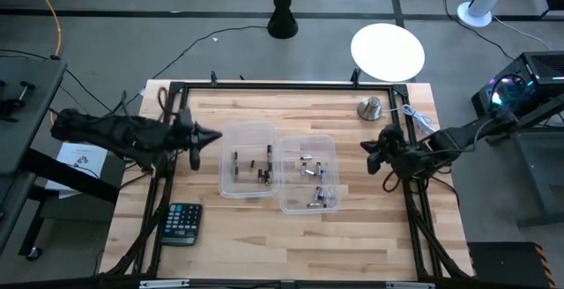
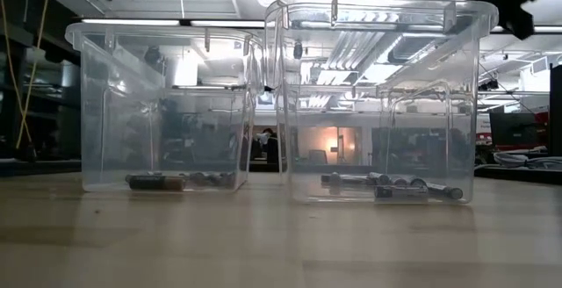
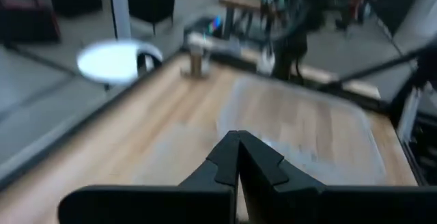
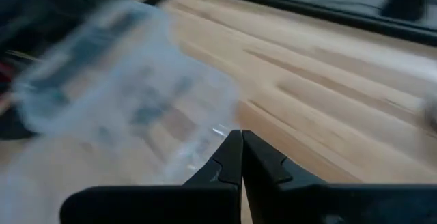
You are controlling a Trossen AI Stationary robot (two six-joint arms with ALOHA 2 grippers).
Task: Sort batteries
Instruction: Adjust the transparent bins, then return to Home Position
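Two clear plastic bins stand side by side mid-table. The left bin [image 1: 247,159] holds several dark batteries [image 1: 261,174] on its floor, also seen low in the left bin [image 2: 162,181]. The right bin [image 1: 307,173] holds several silvery-grey batteries [image 1: 313,170], lying on its bottom [image 2: 395,187]. My left gripper [image 1: 214,135] hovers left of the left bin, shut and empty; its fingers meet in the left wrist view [image 3: 237,157]. My right gripper [image 1: 368,147] hovers right of the right bin, shut and empty [image 4: 241,154].
A black calculator [image 1: 181,223] lies near the table's near-left corner. A round silver metal knob [image 1: 369,107] sits at the far right, with a white cable beside it. A black frame [image 1: 264,85] borders the table. A white round disc [image 1: 388,51] stands beyond the far edge.
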